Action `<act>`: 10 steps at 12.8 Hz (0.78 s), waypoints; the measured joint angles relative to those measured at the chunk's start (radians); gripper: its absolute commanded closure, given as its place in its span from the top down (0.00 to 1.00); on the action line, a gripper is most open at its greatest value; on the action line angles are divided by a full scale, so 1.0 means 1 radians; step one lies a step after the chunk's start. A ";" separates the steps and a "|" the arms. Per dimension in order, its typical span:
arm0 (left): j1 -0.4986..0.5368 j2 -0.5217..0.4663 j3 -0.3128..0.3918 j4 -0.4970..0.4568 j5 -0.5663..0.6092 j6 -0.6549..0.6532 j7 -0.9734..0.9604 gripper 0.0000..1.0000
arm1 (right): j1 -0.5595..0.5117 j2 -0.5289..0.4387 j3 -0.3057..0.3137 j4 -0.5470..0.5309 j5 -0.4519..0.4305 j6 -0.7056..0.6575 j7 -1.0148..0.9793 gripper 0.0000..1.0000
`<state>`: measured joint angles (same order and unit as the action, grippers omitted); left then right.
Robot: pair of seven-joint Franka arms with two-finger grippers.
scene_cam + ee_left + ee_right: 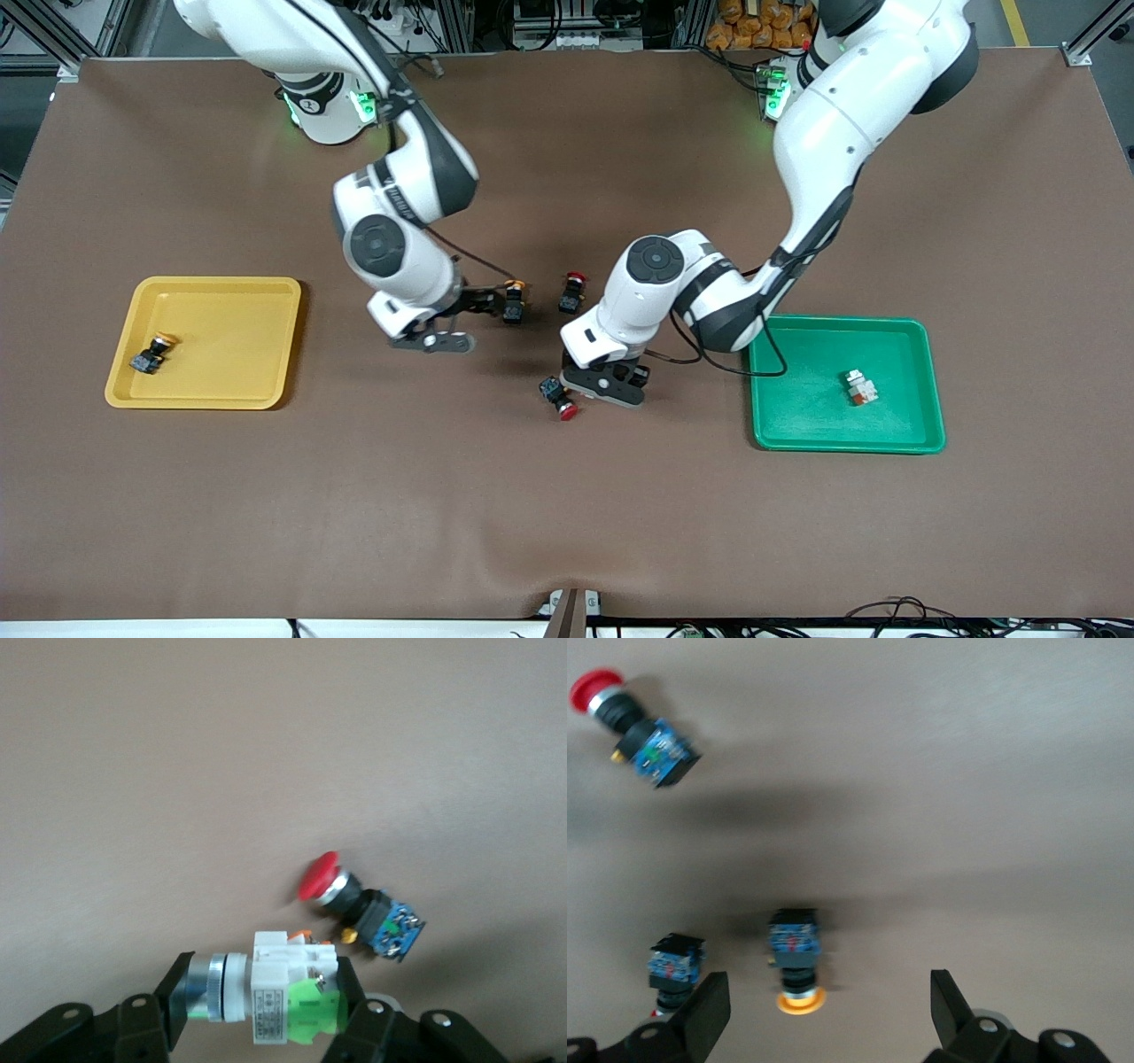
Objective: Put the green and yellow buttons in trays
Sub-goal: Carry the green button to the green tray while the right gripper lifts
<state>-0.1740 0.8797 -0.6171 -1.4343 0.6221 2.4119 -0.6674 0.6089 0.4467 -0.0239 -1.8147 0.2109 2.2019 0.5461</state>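
Left end effector [266,1010] gripped a whitish green-capped button [266,1001] due for the green tray [921,390], while the open right end effector [828,1010] needed to close on the yellow-capped button [796,961].

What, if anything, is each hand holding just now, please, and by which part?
The left hand grips a whitish-silver push-button switch with a green block across its body, with the cap end against one finger. The right hand is open and holds nothing.
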 measured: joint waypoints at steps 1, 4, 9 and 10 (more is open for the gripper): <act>0.042 -0.007 -0.034 -0.001 0.000 -0.047 0.000 0.01 | 0.036 0.025 0.000 -0.004 0.000 0.046 0.045 1.00; 0.173 -0.014 -0.090 -0.020 0.000 -0.115 0.032 0.07 | 0.114 0.106 -0.001 -0.005 -0.001 0.128 0.140 1.00; 0.329 -0.022 -0.112 -0.034 0.000 -0.230 0.060 0.17 | 0.131 0.157 -0.002 -0.005 -0.001 0.132 0.171 1.00; 0.357 -0.030 -0.123 -0.034 0.000 -0.301 0.060 0.18 | 0.134 0.164 -0.002 -0.005 -0.002 0.132 0.171 1.00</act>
<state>0.1829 0.8493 -0.7398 -1.4684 0.6222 2.1106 -0.6078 0.7432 0.6105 -0.0262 -1.8193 0.2087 2.3338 0.7175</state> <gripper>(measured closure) 0.344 0.000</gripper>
